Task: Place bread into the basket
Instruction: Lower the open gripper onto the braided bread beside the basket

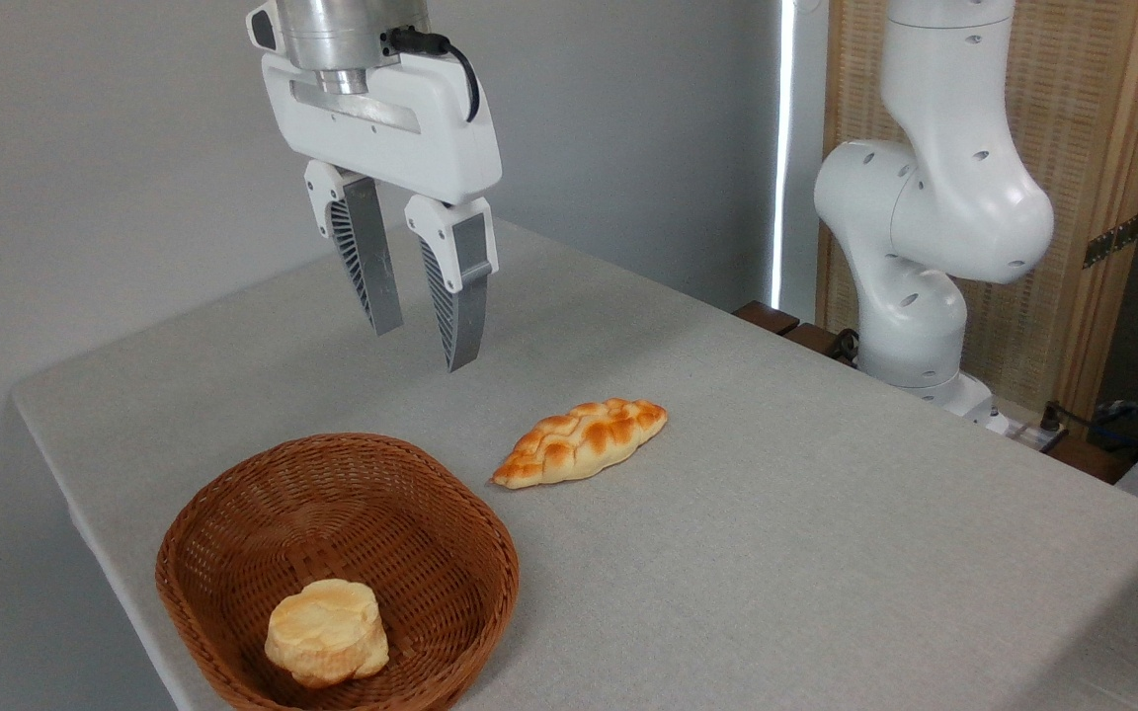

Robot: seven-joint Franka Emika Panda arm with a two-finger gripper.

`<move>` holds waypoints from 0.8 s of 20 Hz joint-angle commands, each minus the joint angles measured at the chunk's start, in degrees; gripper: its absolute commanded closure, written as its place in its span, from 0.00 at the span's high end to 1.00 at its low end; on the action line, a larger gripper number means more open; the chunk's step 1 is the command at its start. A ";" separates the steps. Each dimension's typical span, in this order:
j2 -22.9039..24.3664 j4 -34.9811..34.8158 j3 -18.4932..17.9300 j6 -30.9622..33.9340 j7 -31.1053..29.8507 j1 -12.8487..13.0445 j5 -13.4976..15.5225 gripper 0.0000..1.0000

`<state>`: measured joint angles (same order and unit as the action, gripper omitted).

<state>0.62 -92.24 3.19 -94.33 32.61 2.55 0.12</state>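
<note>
The bread [581, 441], a golden braided loaf with pointed ends, lies on the grey tablecloth near the middle of the picture. Just left of it and nearer the front stands the brown wicker basket [233, 523], with a round pale-yellow bun [327, 632] inside. My gripper [424, 346] hangs in the air above the table, up and to the left of the loaf and behind the basket. Its two fingers point down, stand apart, and hold nothing.
The arm's white base [915, 326] stands at the table's far right edge. The table [776, 553] ends close to the basket on the left and front. A wooden screen [1102, 148] and cables are behind on the right.
</note>
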 commanded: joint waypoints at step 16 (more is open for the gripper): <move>13.97 -28.24 0.06 -9.28 9.93 3.78 -0.12 1.00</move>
<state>10.83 -112.49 3.45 -100.62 39.34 6.18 0.12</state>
